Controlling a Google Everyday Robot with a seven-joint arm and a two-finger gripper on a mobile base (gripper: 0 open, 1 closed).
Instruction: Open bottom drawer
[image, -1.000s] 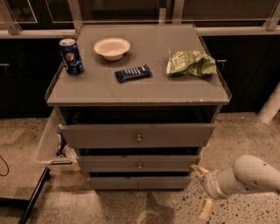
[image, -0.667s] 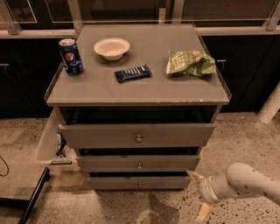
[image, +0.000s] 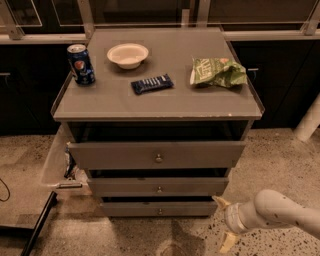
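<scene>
The bottom drawer (image: 135, 209) is the lowest, shortest grey front of the grey cabinet (image: 157, 102), with a small round knob (image: 160, 211) at its centre. Its front stands a little behind the middle drawer front (image: 125, 187), which stands behind the top drawer front (image: 115, 154). My gripper (image: 223, 222) is low at the cabinet's right front corner, just right of the bottom drawer and level with it. Its two yellowish fingertips (image: 220, 202) are spread apart and hold nothing. The white arm (image: 280, 212) comes in from the right.
On the cabinet top stand a blue soda can (image: 81, 64), a white bowl (image: 128, 54), a dark blue snack bar (image: 152, 83) and a green chip bag (image: 217, 72). A pale bin (image: 54, 162) hangs at the cabinet's left side. A black bar (image: 37, 225) lies on the floor at left.
My gripper has moved a little left and down, closer to the right end of the bottom drawer. The drawers have not moved.
</scene>
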